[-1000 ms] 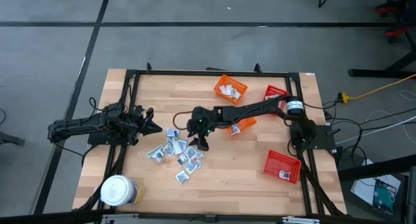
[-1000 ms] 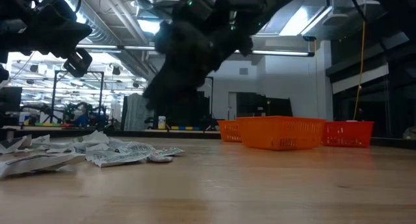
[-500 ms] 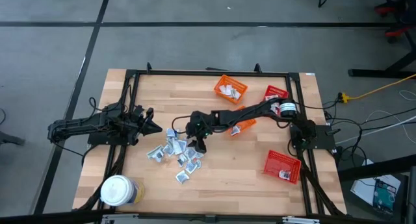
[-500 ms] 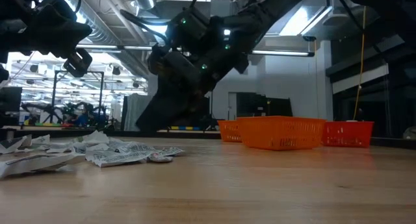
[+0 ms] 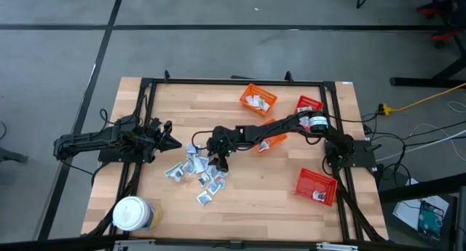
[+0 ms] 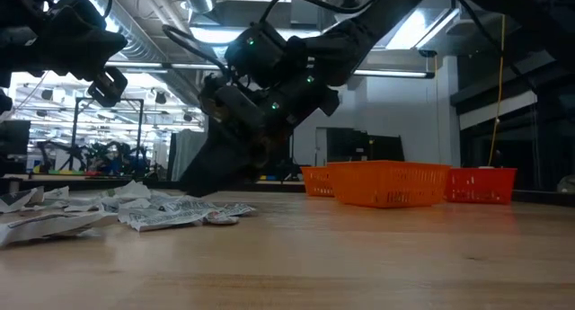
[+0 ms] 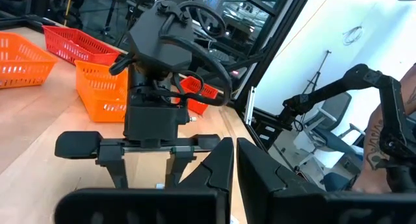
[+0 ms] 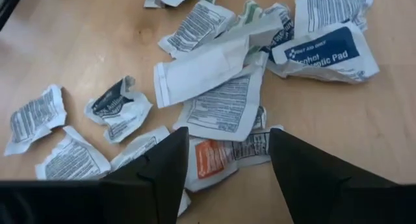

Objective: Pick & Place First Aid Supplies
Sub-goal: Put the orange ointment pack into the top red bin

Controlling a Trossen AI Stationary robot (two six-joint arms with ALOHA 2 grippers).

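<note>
High view: a few first aid supplies already lie in the orange basket at 12 o'clock; most of the pile remains mid-worktop. The left gripper, fingers together, waits at 9 o'clock.

Right wrist view: the right gripper, fingers apart, is empty above an orange-printed sachet.

Low view: the fingertips are visible.
</note>
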